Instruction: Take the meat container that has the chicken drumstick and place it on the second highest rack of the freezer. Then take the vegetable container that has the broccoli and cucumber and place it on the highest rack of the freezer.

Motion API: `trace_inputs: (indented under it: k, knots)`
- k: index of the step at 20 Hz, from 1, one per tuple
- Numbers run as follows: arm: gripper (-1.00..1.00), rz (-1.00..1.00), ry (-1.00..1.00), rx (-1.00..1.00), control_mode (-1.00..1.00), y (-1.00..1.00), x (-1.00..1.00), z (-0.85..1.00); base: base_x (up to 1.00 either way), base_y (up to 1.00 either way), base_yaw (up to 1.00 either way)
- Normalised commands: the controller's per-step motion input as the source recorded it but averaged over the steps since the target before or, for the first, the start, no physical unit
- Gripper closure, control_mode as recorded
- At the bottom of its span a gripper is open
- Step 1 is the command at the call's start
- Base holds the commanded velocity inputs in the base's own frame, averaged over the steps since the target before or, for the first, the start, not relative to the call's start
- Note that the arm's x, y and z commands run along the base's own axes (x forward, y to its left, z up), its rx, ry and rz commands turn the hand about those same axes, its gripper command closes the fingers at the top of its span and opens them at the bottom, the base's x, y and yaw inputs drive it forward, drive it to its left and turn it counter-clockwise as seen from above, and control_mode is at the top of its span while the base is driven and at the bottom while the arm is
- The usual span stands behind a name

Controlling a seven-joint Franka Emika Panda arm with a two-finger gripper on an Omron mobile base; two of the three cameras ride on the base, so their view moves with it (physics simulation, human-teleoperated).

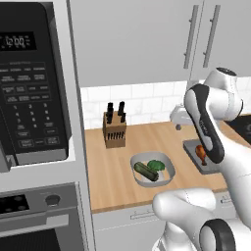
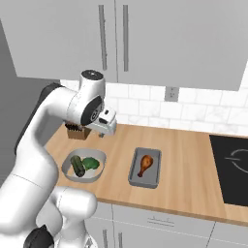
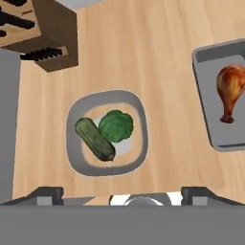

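The gripper [image 2: 107, 127] is hanging above the counter [image 2: 193, 164], over the vegetable container [image 3: 106, 132]; whether its jaws are parted, I cannot tell. The meat container [image 3: 225, 98], carrying the chicken drumstick [image 3: 230, 91], is lying at three o'clock in the hand view, untouched. Fetching it looks first: swinging right, then descending onto its rim.
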Motion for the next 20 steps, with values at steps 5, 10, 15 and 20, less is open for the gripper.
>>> trace_inputs:
  k: [5,10,15,20]
  knots:
    - [-1.0,-0.23,0.18,0.19,-1.0,-0.95,0.0,-0.26,0.0,0.0,0.0]
    - [-1.0,-0.36,0.28,0.2,-1.0,-0.96,0.0,-0.56,0.0,0.0,0.0]
    - [-1.0,-0.28,0.28,0.12,-1.0,-0.7,0.0,-0.94,0.0,0.0,0.0]
    - [-1.0,-0.16,0.12,0.03,-1.0,-0.47,-0.12,-0.9,0.0,0.0,0.0]
